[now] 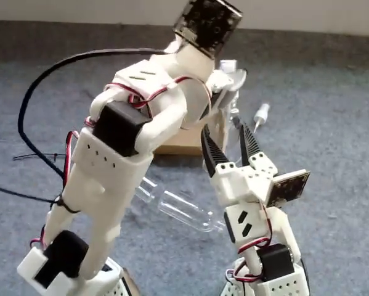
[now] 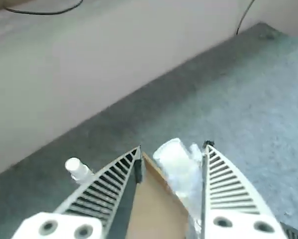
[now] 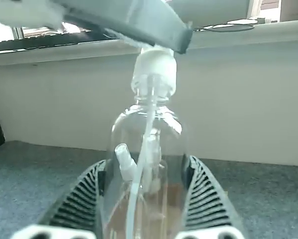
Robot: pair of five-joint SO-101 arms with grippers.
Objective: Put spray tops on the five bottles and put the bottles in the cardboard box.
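A clear bottle (image 3: 146, 149) stands upright with a white spray top (image 3: 153, 74) on its neck and the tube hanging inside. My right gripper (image 3: 146, 199) is shut on its body, one finger on each side. In the high view this bottle (image 1: 232, 105) is at the cardboard box (image 1: 184, 140). My left gripper (image 2: 172, 149) hovers open just over the spray top (image 2: 169, 152), above the box (image 2: 153, 214). One of its fingers (image 3: 134, 22) crosses over the cap. A second clear bottle (image 1: 181, 208) lies capless on the carpet between the arms.
A loose spray top (image 1: 262, 113) lies on the grey carpet right of the box. Black cables (image 1: 30, 117) trail at the left. A pale wall borders the carpet at the back.
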